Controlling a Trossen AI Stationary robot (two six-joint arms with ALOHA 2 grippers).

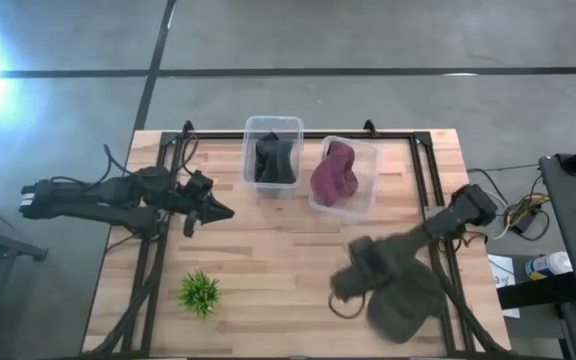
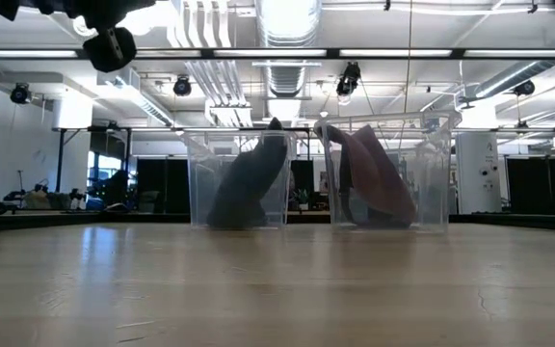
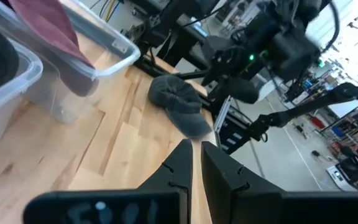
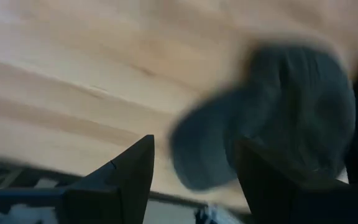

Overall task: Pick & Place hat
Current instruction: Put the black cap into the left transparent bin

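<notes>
A grey-olive hat [image 1: 403, 300] lies flat on the table near its right, near corner; it also shows in the left wrist view [image 3: 178, 107]. My right gripper [image 1: 360, 268] hangs over the hat's left part, open. In its wrist view the hat [image 4: 291, 106] lies just beyond the spread fingers [image 4: 194, 171], and I see no touch. My left gripper [image 1: 213, 210] waits shut over the table's left half, in front of the bins [image 3: 196, 163], and shows high up in the low view [image 2: 110, 46].
Two clear bins stand at the far middle of the table. The left bin [image 1: 273, 150] holds a dark hat [image 2: 249, 183], and the right bin [image 1: 363, 165] holds a maroon hat [image 1: 333, 175]. A small green plant [image 1: 200, 292] sits near the left near edge. Bare wood lies between them.
</notes>
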